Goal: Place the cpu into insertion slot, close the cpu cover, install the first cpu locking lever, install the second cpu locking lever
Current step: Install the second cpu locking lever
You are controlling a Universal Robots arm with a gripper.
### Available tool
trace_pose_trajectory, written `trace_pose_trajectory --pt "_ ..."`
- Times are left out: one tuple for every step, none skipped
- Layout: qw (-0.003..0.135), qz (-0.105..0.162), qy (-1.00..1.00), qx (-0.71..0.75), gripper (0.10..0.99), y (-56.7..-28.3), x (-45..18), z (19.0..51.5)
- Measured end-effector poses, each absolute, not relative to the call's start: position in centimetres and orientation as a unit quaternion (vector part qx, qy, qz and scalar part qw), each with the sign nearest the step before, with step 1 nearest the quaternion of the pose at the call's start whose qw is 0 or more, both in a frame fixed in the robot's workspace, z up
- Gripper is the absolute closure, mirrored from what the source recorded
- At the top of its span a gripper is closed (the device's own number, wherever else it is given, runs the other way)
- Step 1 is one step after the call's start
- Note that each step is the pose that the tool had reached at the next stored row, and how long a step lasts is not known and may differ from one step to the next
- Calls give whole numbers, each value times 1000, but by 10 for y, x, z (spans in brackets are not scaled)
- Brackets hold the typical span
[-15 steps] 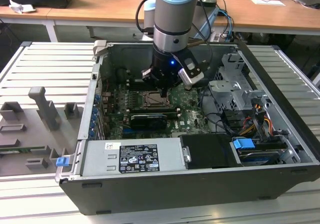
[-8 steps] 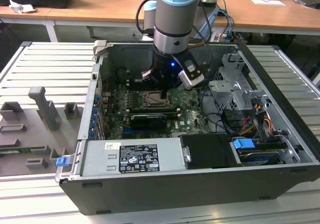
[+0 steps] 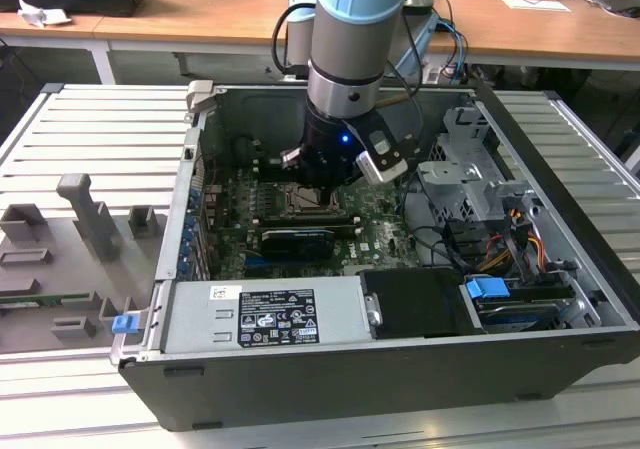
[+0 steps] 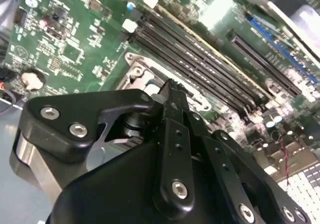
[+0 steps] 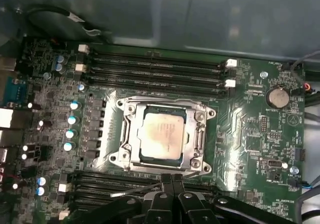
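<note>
Fingertips of the end effector (image 5: 172,180) look pressed together, empty, at the cpu cover (image 5: 165,134) edge.

Even, diffuse room light fills the exterior view; the interior of the open computer case (image 3: 400,269) sits in shade, darkest beneath the arm, where a small blue indicator light (image 3: 344,137) glows. In the first wrist view, soft glare washes the green circuit board (image 5: 240,134) on either side of the socket, and the cpu (image 5: 161,133) reflects a warm sheen. In the second wrist view, a bright white hotspot (image 4: 217,12) burns out detail at about one o'clock, while the black tool (image 4: 170,97) looms close, dark and slightly soft.
</note>
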State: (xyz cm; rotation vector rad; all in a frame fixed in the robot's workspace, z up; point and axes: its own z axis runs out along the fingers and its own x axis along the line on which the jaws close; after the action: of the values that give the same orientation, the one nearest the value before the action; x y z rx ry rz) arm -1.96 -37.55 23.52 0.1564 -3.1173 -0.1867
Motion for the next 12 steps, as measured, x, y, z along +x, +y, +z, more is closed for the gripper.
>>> trace_pose_trajectory --pt "7 -60 -997 50 980 -376 -24 235" --pt "7 -61 -997 50 980 -376 -30 235" --pt "7 -60 -997 50 980 -376 -35 234" --pt "7 -60 -997 50 980 -376 -43 233" --pt "7 -60 -997 50 980 -376 -50 228" --pt "7 -60 -997 50 980 -376 -51 225" --pt "7 -61 -997 50 980 -376 -52 222" --pt "7 -61 -997 50 980 -377 -52 221" --pt "7 -63 -997 50 980 -377 -52 221" --pt "7 -66 -997 50 980 -378 -52 221" --pt "7 -68 -996 50 980 -379 -53 221" --pt "7 -69 -996 50 980 -380 -54 220"
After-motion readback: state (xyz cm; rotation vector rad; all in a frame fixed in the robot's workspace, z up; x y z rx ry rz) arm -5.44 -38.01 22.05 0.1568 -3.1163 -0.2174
